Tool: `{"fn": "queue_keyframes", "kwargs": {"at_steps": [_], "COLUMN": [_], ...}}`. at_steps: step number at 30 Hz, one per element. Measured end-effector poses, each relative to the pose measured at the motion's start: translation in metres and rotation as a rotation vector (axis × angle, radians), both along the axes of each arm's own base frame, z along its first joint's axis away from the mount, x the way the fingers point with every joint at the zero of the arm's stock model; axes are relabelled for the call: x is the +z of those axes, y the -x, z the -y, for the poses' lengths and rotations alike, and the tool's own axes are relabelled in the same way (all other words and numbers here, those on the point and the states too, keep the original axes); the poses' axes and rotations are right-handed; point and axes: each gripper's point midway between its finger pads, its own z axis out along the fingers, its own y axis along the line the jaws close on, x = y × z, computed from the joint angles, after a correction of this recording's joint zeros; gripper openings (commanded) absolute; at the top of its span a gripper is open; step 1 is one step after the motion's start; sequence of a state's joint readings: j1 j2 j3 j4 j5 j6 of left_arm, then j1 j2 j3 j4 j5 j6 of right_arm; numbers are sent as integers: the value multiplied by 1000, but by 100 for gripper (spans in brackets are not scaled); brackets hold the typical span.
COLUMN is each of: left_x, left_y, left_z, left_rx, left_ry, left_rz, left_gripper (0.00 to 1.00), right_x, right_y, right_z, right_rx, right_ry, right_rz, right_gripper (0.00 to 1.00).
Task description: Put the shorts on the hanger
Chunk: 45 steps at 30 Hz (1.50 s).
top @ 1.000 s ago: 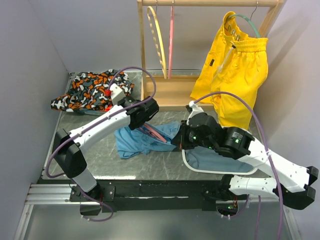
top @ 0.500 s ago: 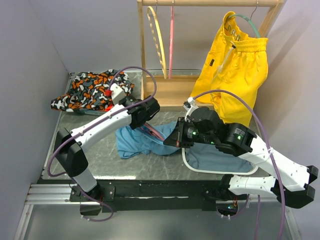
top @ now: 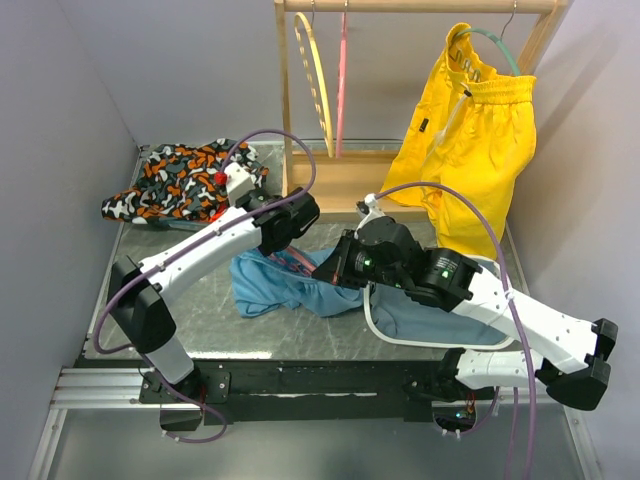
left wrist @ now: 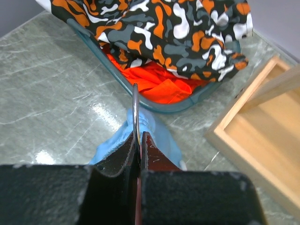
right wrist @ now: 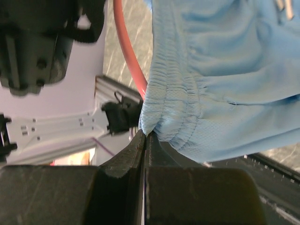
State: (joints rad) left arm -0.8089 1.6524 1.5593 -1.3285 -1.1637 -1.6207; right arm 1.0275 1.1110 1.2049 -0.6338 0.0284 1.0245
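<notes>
Left fingers (left wrist: pixel 115 161) are pinched tight on a thin bit of the hanger (right wrist: pixel 127 51). Our right fingers (right wrist: pixel 124 157) are pinched on the stretchy top edge of the shorts (right wrist: pixel 220 70). The shorts hang between our two arms, touching the pink bar. We think we are putting them on now. Next we need to pull that edge over the bar.

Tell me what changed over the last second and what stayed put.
The right gripper, shut on the waistband of the shorts, travelled left toward the left gripper, dragging the fabric toward the hanger. The left gripper stayed shut on the hanger, almost in place. The yellow shorts and patterned garment did not move.
</notes>
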Motion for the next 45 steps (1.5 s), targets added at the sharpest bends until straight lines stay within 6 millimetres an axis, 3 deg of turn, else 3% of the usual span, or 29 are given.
{"fn": "queue_keyframes", "kwargs": {"at_steps": [15, 21, 33, 37, 40, 45], "left_x": [29, 37, 98, 113, 116, 112], "left_y": [24, 34, 56, 55, 56, 60], "left_z": [14, 21, 20, 23, 31, 40], "left_rx": [-316, -465, -712, -761, -814, -876], "left_ry": [57, 61, 50, 33, 32, 19], "left_rz": [-108, -149, -73, -48, -45, -70], "left_gripper": [1, 1, 1, 1, 1, 1], "right_x": [-7, -10, 56, 76, 85, 97], "right_y": [-35, -47, -69, -68, -58, -40], "right_z": [2, -6, -46, -52, -56, -52], "right_rx": [-127, -131, -27, 45, 139, 278], "right_ry": [58, 94, 55, 54, 53, 57], "right_rz": [94, 125, 287, 348, 408, 509], "right_gripper": [0, 0, 0, 35, 52, 65]}}
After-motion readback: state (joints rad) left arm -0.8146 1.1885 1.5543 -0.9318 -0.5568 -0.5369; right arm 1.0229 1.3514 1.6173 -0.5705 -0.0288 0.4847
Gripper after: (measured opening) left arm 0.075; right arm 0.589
